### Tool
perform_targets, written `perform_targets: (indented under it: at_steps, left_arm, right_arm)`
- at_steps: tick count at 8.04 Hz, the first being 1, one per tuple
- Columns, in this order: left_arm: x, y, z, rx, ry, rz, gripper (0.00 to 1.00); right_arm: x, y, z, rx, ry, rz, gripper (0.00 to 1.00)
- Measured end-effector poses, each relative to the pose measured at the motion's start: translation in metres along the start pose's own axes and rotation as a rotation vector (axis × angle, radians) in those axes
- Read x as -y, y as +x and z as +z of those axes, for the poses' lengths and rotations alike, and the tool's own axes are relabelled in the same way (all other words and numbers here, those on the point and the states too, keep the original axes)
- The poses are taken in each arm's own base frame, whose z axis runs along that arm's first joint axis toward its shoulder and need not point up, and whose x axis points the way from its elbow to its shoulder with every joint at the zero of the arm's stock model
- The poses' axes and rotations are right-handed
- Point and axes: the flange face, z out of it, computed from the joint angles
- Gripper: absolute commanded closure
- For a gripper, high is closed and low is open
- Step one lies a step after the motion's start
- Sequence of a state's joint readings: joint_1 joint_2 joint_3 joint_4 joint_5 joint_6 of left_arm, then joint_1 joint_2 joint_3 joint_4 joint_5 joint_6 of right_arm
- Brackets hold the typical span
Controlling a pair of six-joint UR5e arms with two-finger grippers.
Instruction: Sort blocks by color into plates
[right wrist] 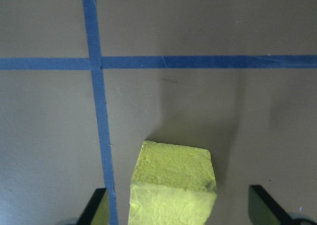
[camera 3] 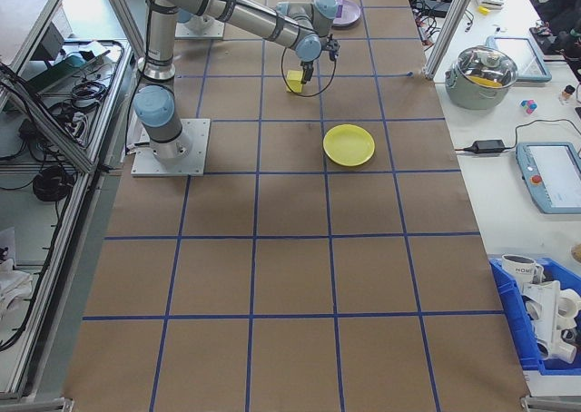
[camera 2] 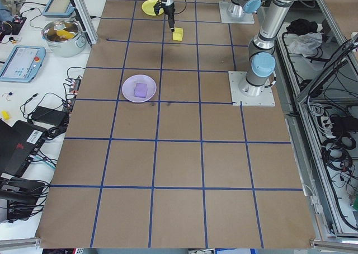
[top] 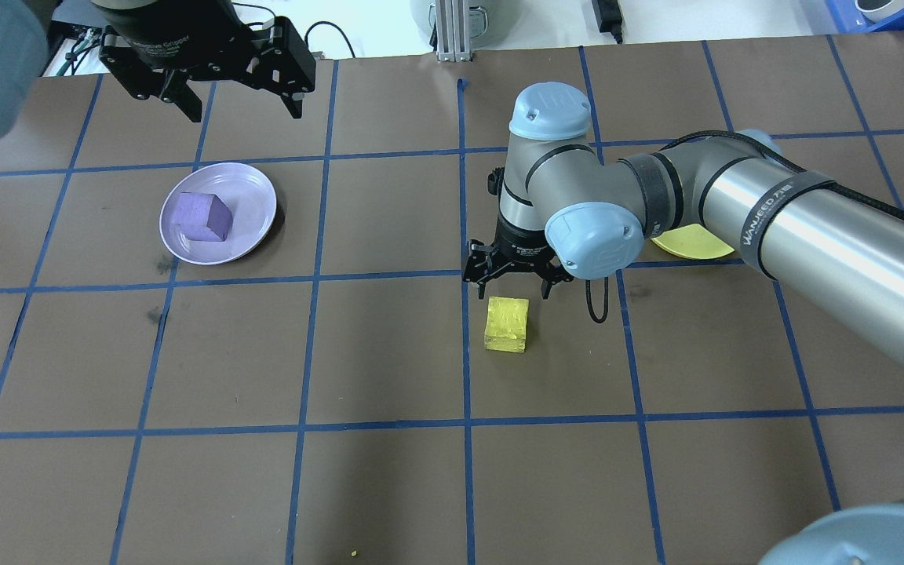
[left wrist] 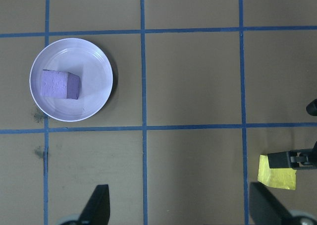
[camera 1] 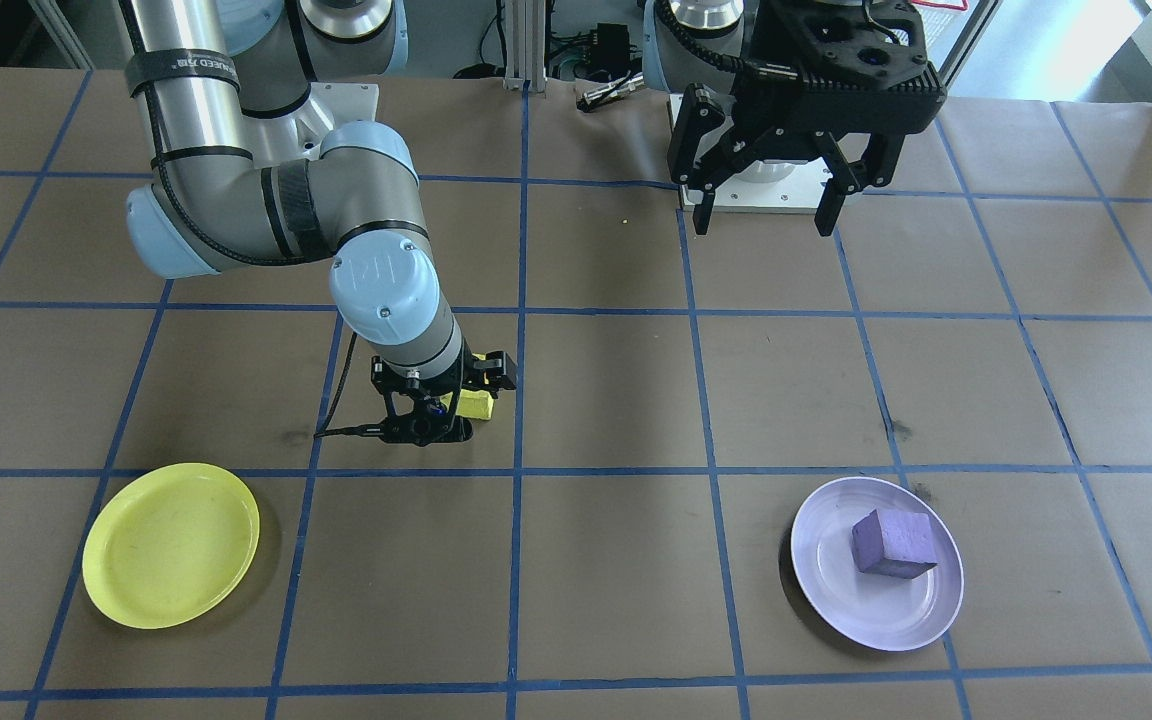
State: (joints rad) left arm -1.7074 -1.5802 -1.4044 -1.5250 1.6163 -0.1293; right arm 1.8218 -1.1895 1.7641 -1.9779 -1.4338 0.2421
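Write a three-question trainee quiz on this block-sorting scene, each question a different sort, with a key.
1. True or false: the purple block lies in the lavender plate.
2. Which gripper is nearest the yellow block? A) left gripper B) right gripper
3. Fill in: the yellow plate holds ___ blocks.

Key: 1 true; 2 B; 3 no.

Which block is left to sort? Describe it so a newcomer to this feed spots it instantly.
On the brown table with its blue tape grid, find the right arm's open pincer near the middle. Just under it, on the bare paper, sits the yellow block. The purple block already lies in the lavender plate.
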Motion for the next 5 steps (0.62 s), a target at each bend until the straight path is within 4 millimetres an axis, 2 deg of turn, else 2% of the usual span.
perform_targets:
  at_steps: [4,5]
  left_arm:
    - [-0.004,0.000,-0.005,0.002,0.009,0.008,0.00]
    - [-0.005,-0.001,-0.007,0.002,0.011,0.009,0.00]
  right_arm:
    - [0.004,-0.003,0.021,0.022,-0.045,-0.004,0.00]
    - [0.004,-0.003,0.024,0.021,-0.052,-0.006,0.12]
